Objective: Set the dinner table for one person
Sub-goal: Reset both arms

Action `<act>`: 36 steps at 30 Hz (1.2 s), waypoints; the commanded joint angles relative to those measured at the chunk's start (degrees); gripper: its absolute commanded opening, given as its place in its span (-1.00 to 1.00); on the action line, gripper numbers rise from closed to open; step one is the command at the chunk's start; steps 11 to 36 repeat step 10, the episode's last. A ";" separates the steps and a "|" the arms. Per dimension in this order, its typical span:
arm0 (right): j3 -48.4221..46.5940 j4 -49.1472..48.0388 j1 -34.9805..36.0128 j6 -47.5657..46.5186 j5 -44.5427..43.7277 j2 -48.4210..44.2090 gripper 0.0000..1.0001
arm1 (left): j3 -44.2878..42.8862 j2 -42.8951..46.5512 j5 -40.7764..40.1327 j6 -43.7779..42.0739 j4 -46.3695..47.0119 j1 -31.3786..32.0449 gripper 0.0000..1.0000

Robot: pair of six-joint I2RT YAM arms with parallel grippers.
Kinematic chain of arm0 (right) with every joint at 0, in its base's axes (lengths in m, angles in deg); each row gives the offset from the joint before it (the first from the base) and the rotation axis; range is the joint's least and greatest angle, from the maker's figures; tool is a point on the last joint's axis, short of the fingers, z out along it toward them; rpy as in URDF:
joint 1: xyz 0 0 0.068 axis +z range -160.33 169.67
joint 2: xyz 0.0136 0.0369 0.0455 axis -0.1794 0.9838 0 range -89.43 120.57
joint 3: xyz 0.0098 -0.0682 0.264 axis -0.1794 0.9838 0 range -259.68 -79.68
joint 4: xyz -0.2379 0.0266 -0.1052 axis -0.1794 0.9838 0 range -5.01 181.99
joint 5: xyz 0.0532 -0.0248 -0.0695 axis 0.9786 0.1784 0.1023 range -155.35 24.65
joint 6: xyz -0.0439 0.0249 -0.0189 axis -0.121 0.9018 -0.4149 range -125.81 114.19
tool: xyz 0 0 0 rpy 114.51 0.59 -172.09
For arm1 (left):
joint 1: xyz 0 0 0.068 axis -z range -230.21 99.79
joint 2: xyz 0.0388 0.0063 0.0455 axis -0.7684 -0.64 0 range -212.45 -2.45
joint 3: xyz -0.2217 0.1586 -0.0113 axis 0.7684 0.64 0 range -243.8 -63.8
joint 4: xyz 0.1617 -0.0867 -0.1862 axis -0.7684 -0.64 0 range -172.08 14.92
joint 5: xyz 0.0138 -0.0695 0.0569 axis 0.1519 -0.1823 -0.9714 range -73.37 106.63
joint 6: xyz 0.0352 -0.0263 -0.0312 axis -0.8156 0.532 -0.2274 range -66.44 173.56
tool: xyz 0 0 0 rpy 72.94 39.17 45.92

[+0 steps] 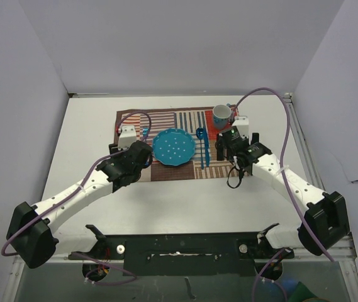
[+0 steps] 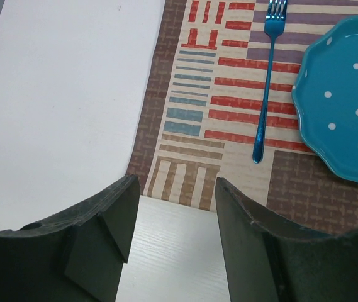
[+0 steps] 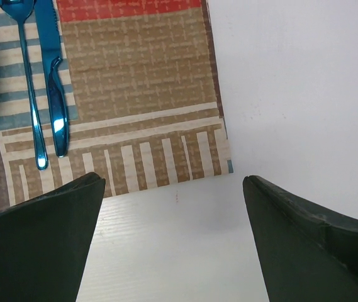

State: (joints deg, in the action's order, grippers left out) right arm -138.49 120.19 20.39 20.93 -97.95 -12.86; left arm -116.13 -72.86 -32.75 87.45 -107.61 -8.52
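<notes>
The white dinner table (image 1: pixel 185 201) carries a striped patchwork mat (image 1: pixel 188 119). On the mat lie a blue dotted plate (image 1: pixel 173 147), a blue fork (image 1: pixel 145 132) left of it, and a blue spoon (image 1: pixel 200 141) and knife (image 1: pixel 207 154) right of it. A white-and-blue cup (image 1: pixel 221 115) stands at the mat's far right corner. My left gripper (image 1: pixel 142 157) is open and empty over the mat's near left edge (image 2: pixel 191 119); the fork (image 2: pixel 265 88) and plate (image 2: pixel 348 100) lie ahead. My right gripper (image 1: pixel 229 150) is open and empty over the mat's near right corner, with the spoon (image 3: pixel 31 94) and knife (image 3: pixel 56 100) ahead on the left.
White walls enclose the table on the left, back and right. An aluminium rail (image 1: pixel 304 145) runs along the right edge. Purple cables loop over both arms. Bare tabletop shows left of the mat (image 2: pixel 59 107) and right of it (image 3: pixel 292 94).
</notes>
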 commanded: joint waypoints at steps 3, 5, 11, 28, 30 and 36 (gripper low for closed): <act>-1.22 -1.23 -0.57 1.47 -2.20 -3.73 0.95 | -1.93 0.54 -0.41 0.56 0.28 0.23 0.05; -0.44 -1.81 -0.65 1.48 -1.98 -4.47 0.95 | -1.89 0.54 -0.09 0.38 0.49 0.23 0.05; 3.08 -6.01 -2.31 -0.62 3.08 -7.57 0.95 | -2.14 0.44 0.09 0.16 0.33 0.23 0.05; 3.08 -6.01 -2.31 -0.62 3.08 -7.57 0.95 | -2.14 0.44 0.09 0.16 0.33 0.23 0.05; 3.08 -6.01 -2.31 -0.62 3.08 -7.57 0.95 | -2.14 0.44 0.09 0.16 0.33 0.23 0.05; 3.08 -6.01 -2.31 -0.62 3.08 -7.57 0.95 | -2.14 0.44 0.09 0.16 0.33 0.23 0.05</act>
